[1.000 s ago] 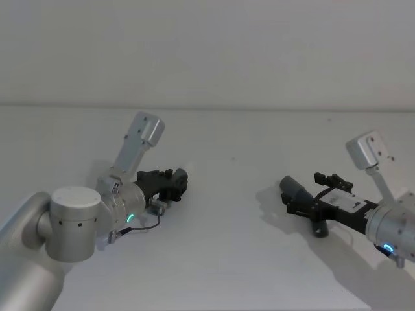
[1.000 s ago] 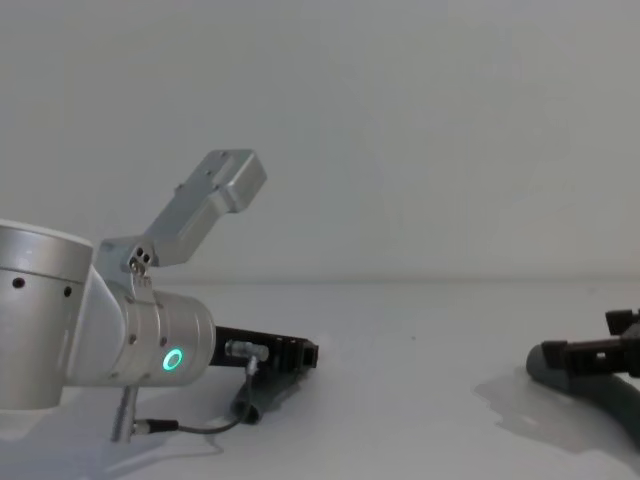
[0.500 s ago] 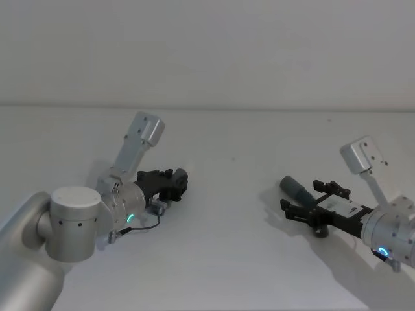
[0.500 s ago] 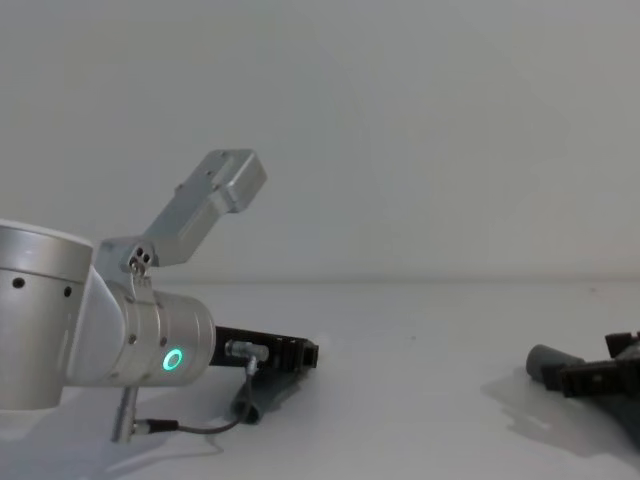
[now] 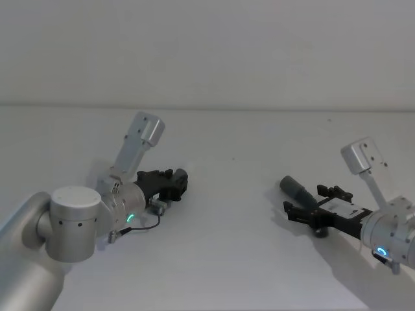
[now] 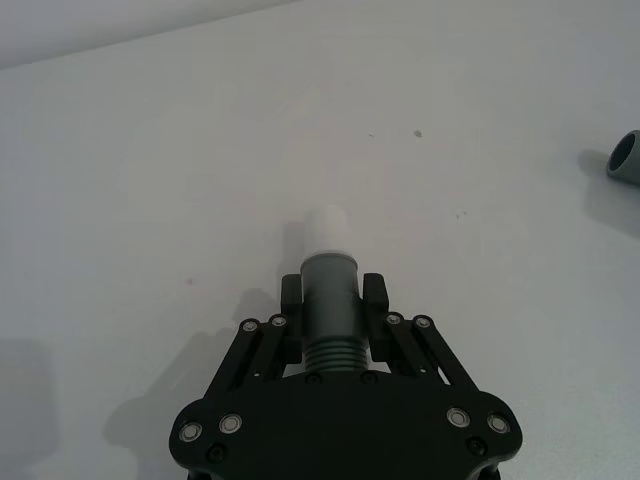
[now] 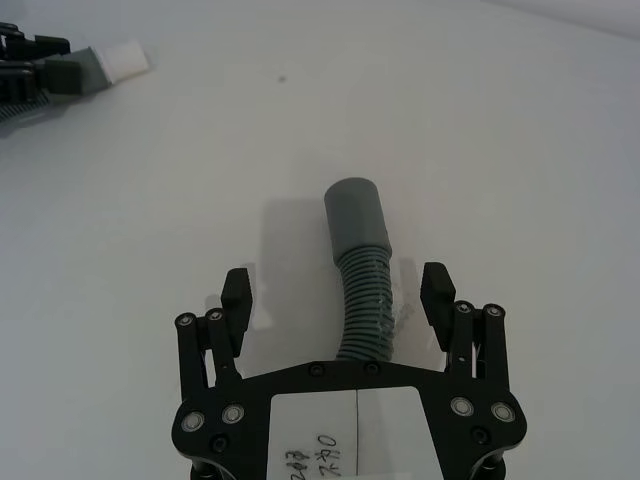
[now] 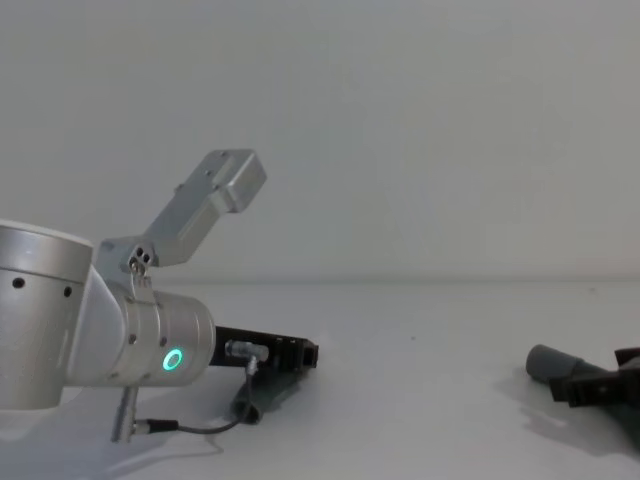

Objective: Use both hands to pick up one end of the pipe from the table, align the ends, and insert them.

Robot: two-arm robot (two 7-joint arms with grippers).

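L. hand (image 6: 333,300), low over the white tabletop (image 5: 233,227) on robot's left, is clamped on the short hose piece (image 6: 330,335) just behind its white tip (image 6: 325,228), which pokes out in front. R. hand (image 7: 336,290), on the right, is spread wide astride the longer piece (image 7: 364,310), fingers clear of the ribs. Its grey cuff (image 7: 356,215) lies on the tabletop ahead.

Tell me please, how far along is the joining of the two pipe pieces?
Done: the left hand is shut on the short piece, just behind its white tip. In hand: the right hand is open, straddling the ribbed part of the longer piece behind its grey cuff, not touching it. Left: close that hand, lift, align the two ends, which are far apart, and insert.
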